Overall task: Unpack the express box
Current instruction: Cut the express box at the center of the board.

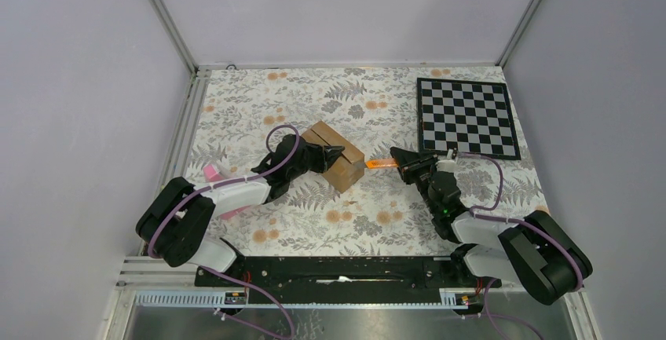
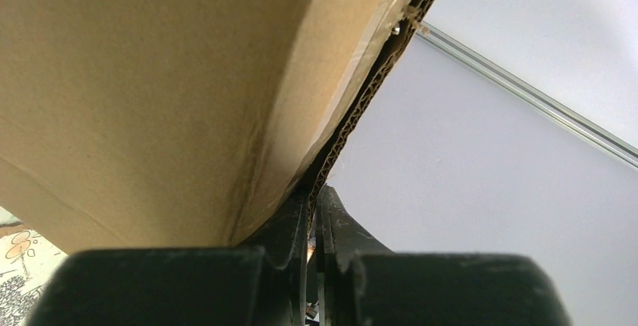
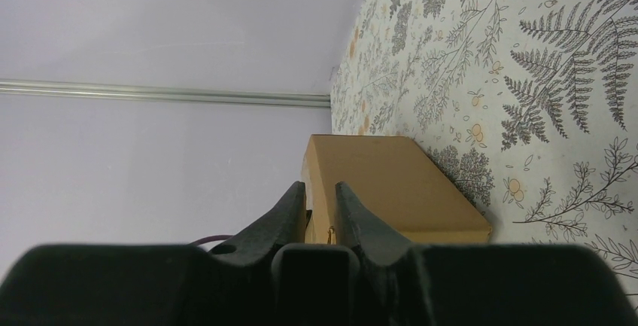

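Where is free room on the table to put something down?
Free: far strip behind the express box, left of the checkerboard; near patch between box and base rail. Crowded: centre, where left gripper, box, cutter and right gripper meet.

— What's at the left gripper (image 2: 314, 202)?
— The box (image 2: 150, 92). Its corrugated flap edge (image 2: 369, 89) rises from between the pinched fingers, up and rightward.
— And to the right?
— Grey wall (image 2: 489, 220), with a metal rail (image 2: 542, 104) crossing it.

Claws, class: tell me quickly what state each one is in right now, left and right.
Left claw: closed, pinching the flap edge of the express box.
Right claw: closed on the orange cutter, which points toward the box.
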Robot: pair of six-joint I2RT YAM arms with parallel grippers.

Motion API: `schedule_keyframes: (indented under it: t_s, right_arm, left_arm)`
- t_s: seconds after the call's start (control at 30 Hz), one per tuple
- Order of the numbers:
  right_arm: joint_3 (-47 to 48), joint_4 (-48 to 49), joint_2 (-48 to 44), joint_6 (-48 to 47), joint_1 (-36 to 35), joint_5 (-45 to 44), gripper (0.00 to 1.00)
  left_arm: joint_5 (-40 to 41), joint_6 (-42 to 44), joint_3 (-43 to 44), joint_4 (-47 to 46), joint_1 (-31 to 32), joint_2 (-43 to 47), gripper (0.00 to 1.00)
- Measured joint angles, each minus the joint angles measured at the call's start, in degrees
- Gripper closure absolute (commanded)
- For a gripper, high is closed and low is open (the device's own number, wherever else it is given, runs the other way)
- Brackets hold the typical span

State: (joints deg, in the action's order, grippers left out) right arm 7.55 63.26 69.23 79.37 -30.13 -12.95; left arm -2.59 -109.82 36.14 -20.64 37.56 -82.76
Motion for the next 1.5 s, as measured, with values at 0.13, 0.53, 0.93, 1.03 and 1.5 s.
schedule_keyframes:
  t_s: [0.13,0.53,0.93,1.03,1.5]
  right_arm:
    - [0.00,0.00,0.00,0.00,-0.09,-0.15,1.00]
    - [-0.02,-0.44,-0.33,0.00,-0.26,-0.66,1.00]
    - [-0.02,-0.44,-0.42,0.02,-0.31,-1.01,1.00]
    - [-0.07,-0.70,-0.66,0.02,-0.35,-1.05,1.00]
    - [-0.28,-0.79,-0.48,0.11,-0.79,-1.31,1.00]
  left_arm:
    - [0.00,-0.09,0.00,0.02,0.02,0.00,1.00]
    - [-0.02,-0.24,0.00,-0.07,0.02,-0.11,1.00]
    - [-0.04,-0.44,0.00,-0.42,0.02,-0.26,1.00]
    - [-0.07,-0.66,0.00,-0.46,0.02,-0.28,1.00]
    - [-0.37,-1.07,0.00,-1.53,0.20,-0.94,1.00]
